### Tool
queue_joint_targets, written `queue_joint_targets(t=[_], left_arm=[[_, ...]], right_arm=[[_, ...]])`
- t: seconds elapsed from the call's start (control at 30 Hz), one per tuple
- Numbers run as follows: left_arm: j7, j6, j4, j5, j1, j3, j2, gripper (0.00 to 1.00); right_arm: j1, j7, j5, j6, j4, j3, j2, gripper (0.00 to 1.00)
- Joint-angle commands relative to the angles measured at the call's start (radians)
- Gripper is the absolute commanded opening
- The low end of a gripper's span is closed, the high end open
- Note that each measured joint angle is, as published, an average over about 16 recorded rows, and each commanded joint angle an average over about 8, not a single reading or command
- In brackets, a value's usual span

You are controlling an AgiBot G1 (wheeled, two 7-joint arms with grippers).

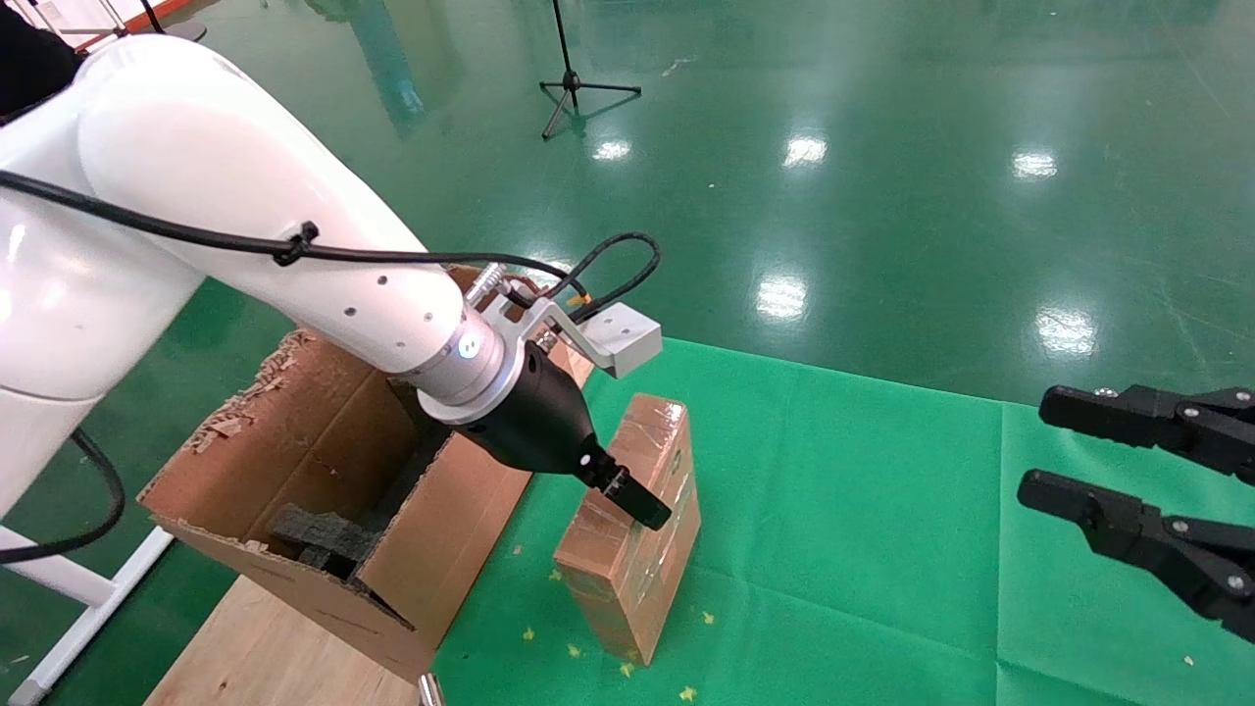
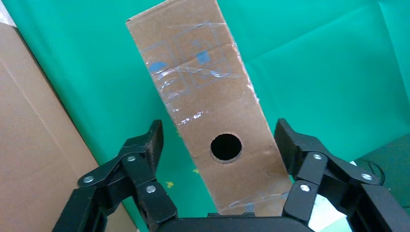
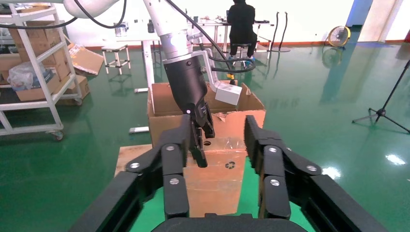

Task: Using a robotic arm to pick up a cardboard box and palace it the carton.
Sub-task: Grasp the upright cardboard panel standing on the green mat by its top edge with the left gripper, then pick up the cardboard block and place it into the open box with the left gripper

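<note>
The cardboard box [image 1: 642, 510], slim, brown and tape-wrapped, stands on end on the green cloth beside the carton [image 1: 294, 461]. The left wrist view shows its round hole [image 2: 226, 147]. The white robotic arm's left gripper [image 1: 616, 487] is open and straddles the box's [image 2: 203, 96] upper end, with a gap of cloth showing at each finger [image 2: 151, 145]. The carton, with ragged flaps and black foam [image 1: 319, 534] inside, lies just left of the box. My right gripper [image 1: 1044, 444] hangs open at the far right, nothing between its fingers; its wrist view faces the box [image 3: 215, 179] and the left gripper [image 3: 200, 140].
The green cloth [image 1: 863, 510] covers the table right of the box. A wooden board [image 1: 265, 647] lies under the carton. A tripod stand [image 1: 574, 83] stands far off on the green floor. The right wrist view shows a shelving rack [image 3: 29, 72] and a seated person [image 3: 241, 24] behind.
</note>
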Motion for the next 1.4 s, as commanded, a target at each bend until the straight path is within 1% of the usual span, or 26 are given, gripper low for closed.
queue_joint_targets(t=[0.03, 0.23, 0.37, 0.47, 0.53, 0.7, 0.8, 0.93, 1.1, 1.27, 1.4], left_arm=[[0.0, -0.001, 0.0, -0.001, 0.001, -0.001, 0.0, 0.0], [0.006, -0.004, 0.009, -0.001, -0.001, -0.002, 0.002, 0.0], [0.057, -0.022, 0.016, -0.007, -0.015, -0.006, 0.001, 0.0], [0.14, -0.047, 0.015, -0.028, -0.034, -0.025, -0.019, 0.0], [0.208, -0.065, 0.015, -0.057, -0.049, -0.048, -0.046, 0.0], [0.384, -0.103, 0.038, -0.142, -0.099, -0.13, -0.149, 0.0], [0.475, -0.118, 0.078, -0.17, -0.14, -0.176, -0.211, 0.0], [0.598, -0.131, 0.178, -0.161, -0.209, -0.218, -0.277, 0.0], [0.791, -0.138, 0.35, -0.089, -0.293, -0.231, -0.327, 0.0], [0.992, -0.156, 0.538, 0.002, -0.316, -0.199, -0.335, 0.0], [1.1, -0.186, 0.695, 0.041, -0.294, -0.172, -0.312, 0.0]], right_arm=[[0.0, 0.0, 0.0, 0.0, 0.0, 0.0, 0.0, 1.0], [0.0, 0.0, 0.0, 0.0, 0.0, 0.0, 0.0, 1.0], [0.0, 0.0, 0.0, 0.0, 0.0, 0.0, 0.0, 1.0], [0.0, 0.0, 0.0, 0.0, 0.0, 0.0, 0.0, 1.0], [0.0, 0.0, 0.0, 0.0, 0.0, 0.0, 0.0, 1.0], [0.0, 0.0, 0.0, 0.0, 0.0, 0.0, 0.0, 1.0], [0.0, 0.0, 0.0, 0.0, 0.0, 0.0, 0.0, 1.0], [0.0, 0.0, 0.0, 0.0, 0.0, 0.0, 0.0, 1.0], [0.0, 0.0, 0.0, 0.0, 0.0, 0.0, 0.0, 1.0], [0.0, 0.0, 0.0, 0.0, 0.0, 0.0, 0.0, 1.0], [0.0, 0.0, 0.0, 0.0, 0.0, 0.0, 0.0, 1.0]])
